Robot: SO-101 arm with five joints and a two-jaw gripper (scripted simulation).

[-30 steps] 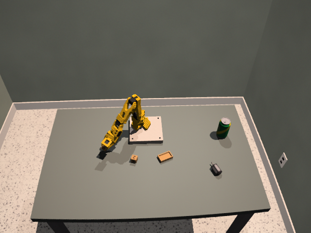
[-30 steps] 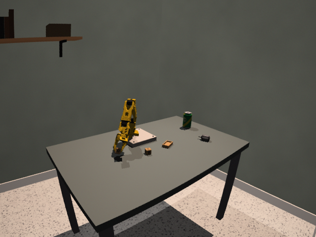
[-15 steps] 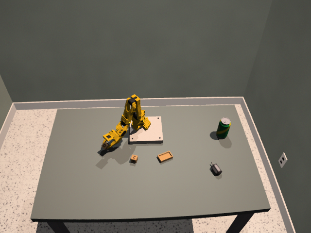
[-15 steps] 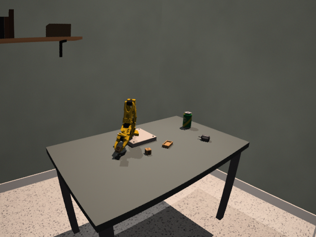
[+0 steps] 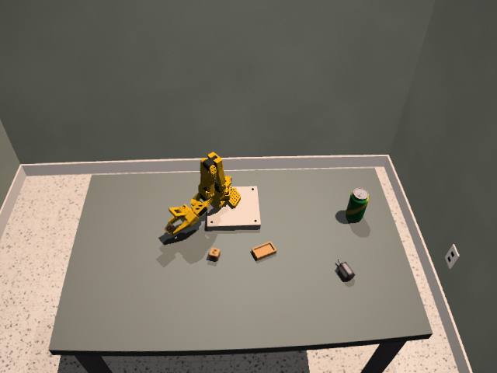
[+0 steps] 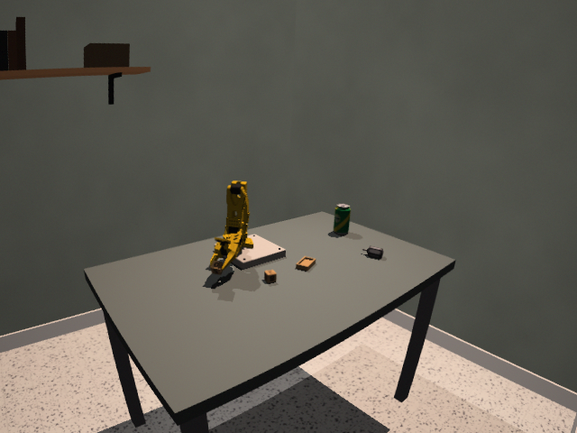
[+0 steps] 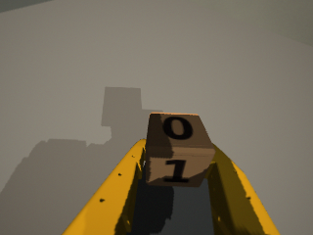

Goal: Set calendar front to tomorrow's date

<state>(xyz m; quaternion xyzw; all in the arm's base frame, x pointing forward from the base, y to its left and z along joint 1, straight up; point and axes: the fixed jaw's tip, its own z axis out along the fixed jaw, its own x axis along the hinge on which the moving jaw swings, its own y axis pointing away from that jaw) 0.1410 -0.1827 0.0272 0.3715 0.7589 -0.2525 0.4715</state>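
My gripper (image 5: 172,229) is shut on a wooden number cube (image 7: 178,149) and holds it a little above the table, left of the arm's base. In the wrist view the cube shows a 0 on its upper face and a 1 on the face toward the camera. The gripper also shows in the exterior view (image 6: 216,267). A second wooden cube (image 5: 213,253) sits on the table with a digit on top, also in the exterior view (image 6: 270,276). The orange tray (image 5: 263,250) lies empty to its right, also in the exterior view (image 6: 305,262).
The arm stands on a pale base plate (image 5: 234,208). A green can (image 5: 356,205) stands at the far right. A small dark plug-like object (image 5: 345,270) lies at the front right.
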